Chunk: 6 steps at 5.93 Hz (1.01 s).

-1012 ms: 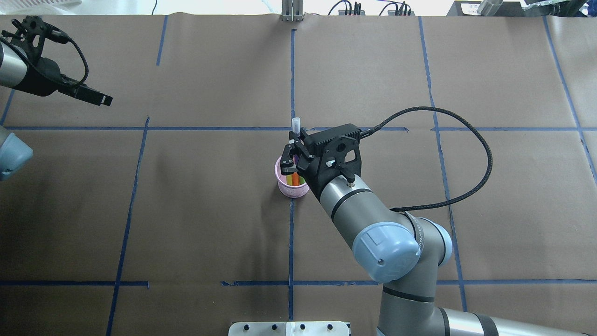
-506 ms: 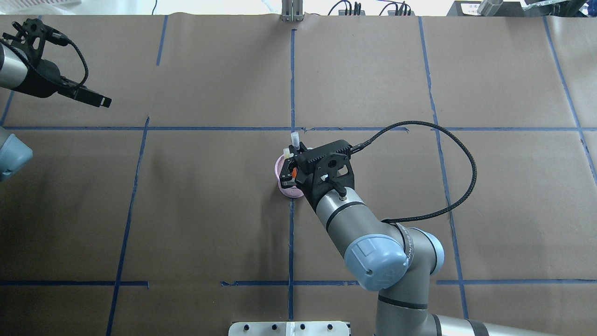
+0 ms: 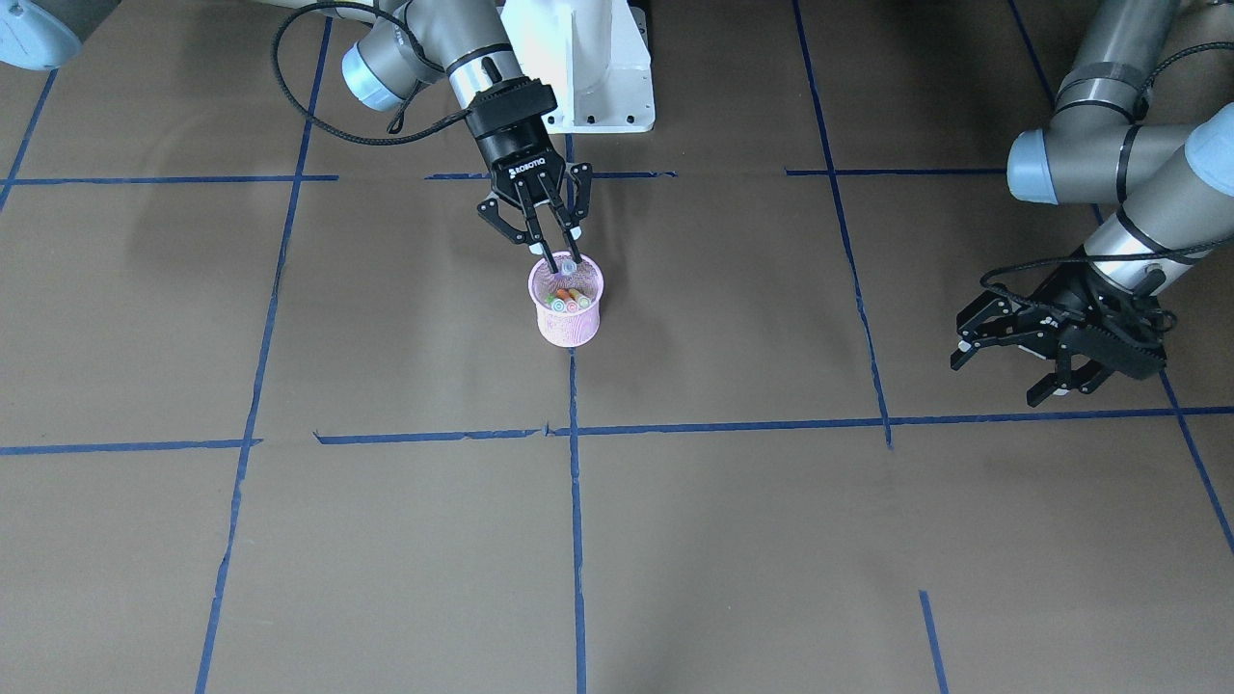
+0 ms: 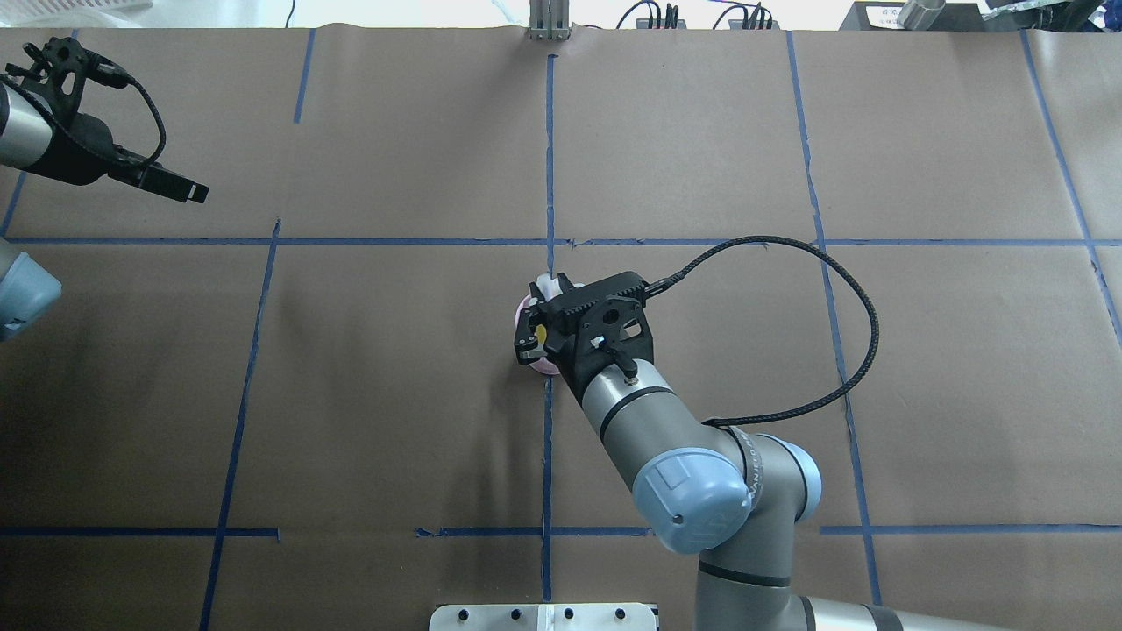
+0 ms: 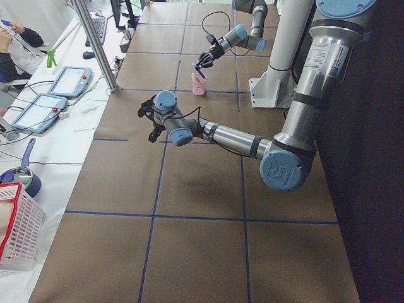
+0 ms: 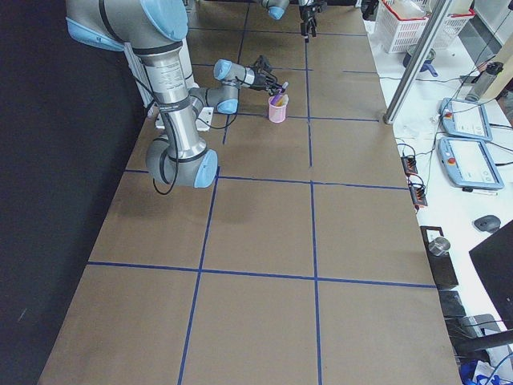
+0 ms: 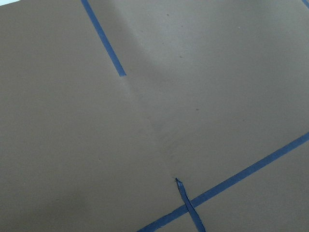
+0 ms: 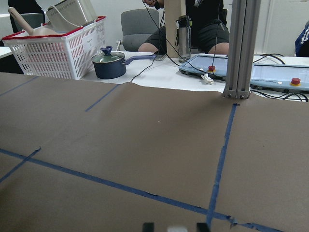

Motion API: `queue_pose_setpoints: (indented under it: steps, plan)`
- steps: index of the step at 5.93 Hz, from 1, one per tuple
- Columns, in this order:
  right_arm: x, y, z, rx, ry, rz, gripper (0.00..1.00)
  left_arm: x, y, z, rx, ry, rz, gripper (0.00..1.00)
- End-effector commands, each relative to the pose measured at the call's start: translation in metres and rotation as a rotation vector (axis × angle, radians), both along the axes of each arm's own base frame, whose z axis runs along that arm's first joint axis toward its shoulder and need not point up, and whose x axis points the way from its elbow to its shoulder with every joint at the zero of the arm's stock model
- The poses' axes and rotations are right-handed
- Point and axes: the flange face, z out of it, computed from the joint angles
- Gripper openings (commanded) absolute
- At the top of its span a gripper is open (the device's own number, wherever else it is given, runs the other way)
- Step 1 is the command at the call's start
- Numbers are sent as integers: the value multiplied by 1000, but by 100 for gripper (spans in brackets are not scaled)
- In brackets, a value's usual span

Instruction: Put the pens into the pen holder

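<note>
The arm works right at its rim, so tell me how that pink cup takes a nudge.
Probably light: the pen holder is small, open mesh. Likely tippy: it stands free on the paper, narrower at its base, pens leaning inside. A sideways pull from the right gripper, opening around a purple pen, might topple it.

Pen holder (image 3: 569, 330) pink wire mesh; pens (image 3: 567, 300) orange, green, purple, with pale caps. Table (image 3: 733, 540) brown, blue tape grid lines.
</note>
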Motion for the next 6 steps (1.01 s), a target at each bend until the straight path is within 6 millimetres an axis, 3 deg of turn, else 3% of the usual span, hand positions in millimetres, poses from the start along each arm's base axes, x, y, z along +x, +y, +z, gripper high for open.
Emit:
queue_pose_setpoints:
  steps: [1,2,3,4,5,6]
  plan:
    - [-8,1,-12,3,-13,8,100,1,0,2,-2,-2,0,100]
    - [-1,3,-23,11,-35,0,100,1,-1,1,-3,-2,1,100]
    - [19,6,-45,11,-70,-61,100,0,-1,1,-6,-2,1,100]
    - [43,-12,-50,-15,-20,-72,100,-16,-5,1,-26,17,6,100]
    - [60,-48,-34,-78,84,-90,100,-51,-16,9,-111,18,-16,100]
    - [114,-97,-8,-215,176,-187,100,-81,-21,21,-149,-3,-59,100]
